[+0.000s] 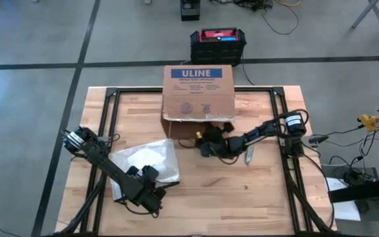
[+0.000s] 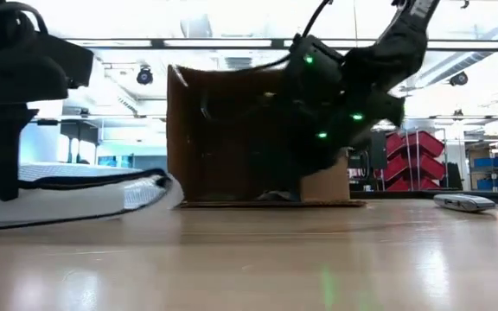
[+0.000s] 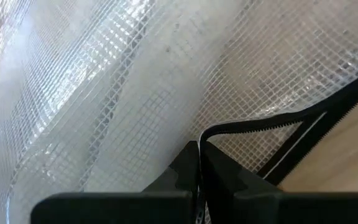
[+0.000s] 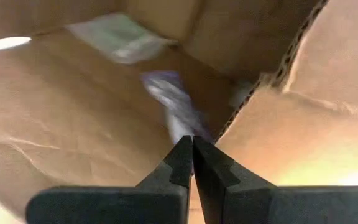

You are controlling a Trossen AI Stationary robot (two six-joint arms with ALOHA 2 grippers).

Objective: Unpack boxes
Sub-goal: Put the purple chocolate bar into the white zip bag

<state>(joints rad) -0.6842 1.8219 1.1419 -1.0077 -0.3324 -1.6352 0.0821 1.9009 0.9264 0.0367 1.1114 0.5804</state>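
The brown cardboard box (image 1: 198,92) lies on its side at the table's far middle, ULINE label up, with its open end facing the near edge. My right gripper (image 4: 191,142) is shut and points into that opening (image 1: 206,148). Inside lie a white-green packet (image 4: 120,37) and a blurred purple-white item (image 4: 169,99) just past the fingertips. A clear mesh bag (image 1: 147,164) lies flat on the table's near left. My left gripper (image 3: 199,149) stands over its near right edge (image 1: 158,196), shut and pointing steeply down. My left gripper has the bag's black zipper edge (image 3: 211,129) running into its shut fingertips, which come from above. The edge bends sharply there, and the rest of the bag lies slack on the table. My right gripper is close to the purple-white item; I cannot tell whether it touches it.
A black-and-red case (image 1: 218,43) stands on the floor beyond the table's far edge. A small grey object (image 1: 249,155) lies on the table right of my right gripper. The box's lower flap (image 2: 266,204) lies flat on the wood. Bare wood stretches along the near middle and right.
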